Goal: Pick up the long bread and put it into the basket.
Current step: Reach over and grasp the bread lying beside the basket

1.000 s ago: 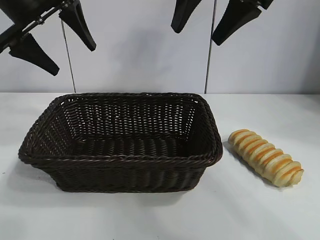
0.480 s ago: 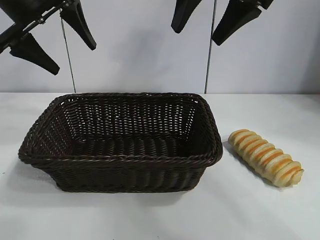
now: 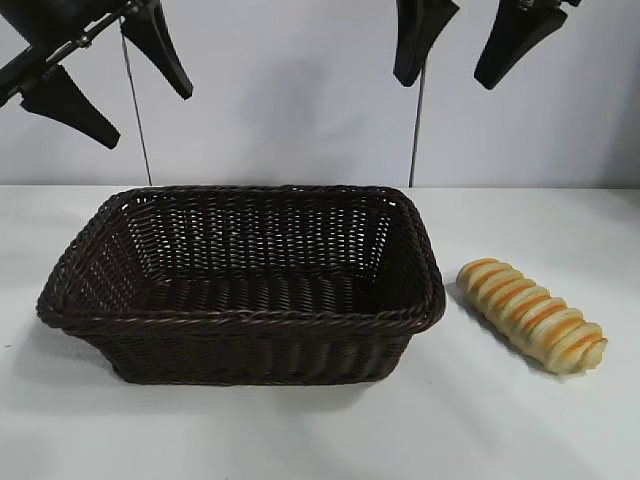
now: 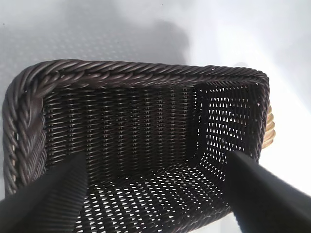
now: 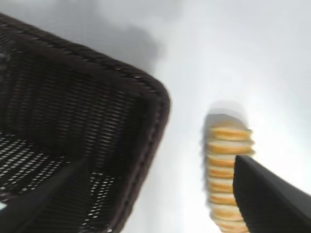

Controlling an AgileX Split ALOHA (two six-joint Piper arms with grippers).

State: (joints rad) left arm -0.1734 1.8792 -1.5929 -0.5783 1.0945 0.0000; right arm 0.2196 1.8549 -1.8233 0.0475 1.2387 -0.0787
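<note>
Nothing accomplished: long bread lies on worktop beside empty basket. Right tool, spread, grips nothing, high above; left tool likewise spread, parked.

Dark-brown woven basket, pale-yellow long bread with golden-orange stripes, white table

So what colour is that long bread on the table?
Pale yellow with golden-orange stripes across the long bread; clearest in the exterior view.
</note>
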